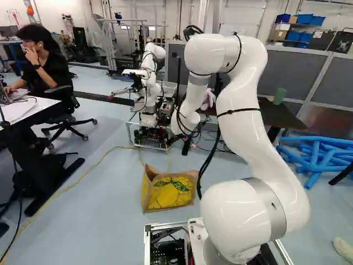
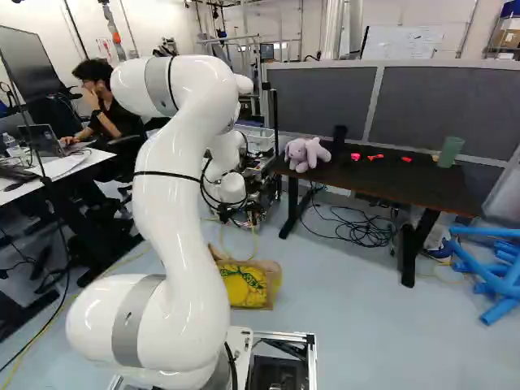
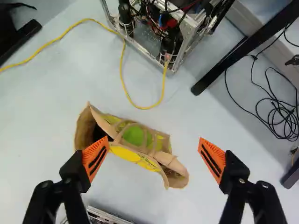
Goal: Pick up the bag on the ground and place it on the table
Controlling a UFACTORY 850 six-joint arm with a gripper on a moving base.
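Apparently at the approach step, grasp not yet made. Gripper [image 3: 154, 157] spread wide, holding nothing; orange pads [image 3: 95, 158] well apart, aimed down at bag [image 3: 135, 141], off-centre towards one finger. Bag on floor [image 1: 113, 190], ahead of the base, well short of table [image 2: 382, 180] at the right of the right base view.

Next, probably: shift to centre over bag, match handles [image 3: 122, 131], lower, then close. After that, lift high enough to clear table edge before setting down. Risk: catching only a loose flap, or jabbing into the gaping mouth. Likely to crumple under squeeze and swing when lifted.

Materials: brown, papery-looking bag, creased and sagging, boxy body with yellow panels and green patch, strap-like handles in tan. Pads with ribbed edges and dark slots. Table flat-topped, dark, straight-edged. Floor smooth, pale blue-grey. Yellow cable [image 3: 121, 74] thin, looping near bag.
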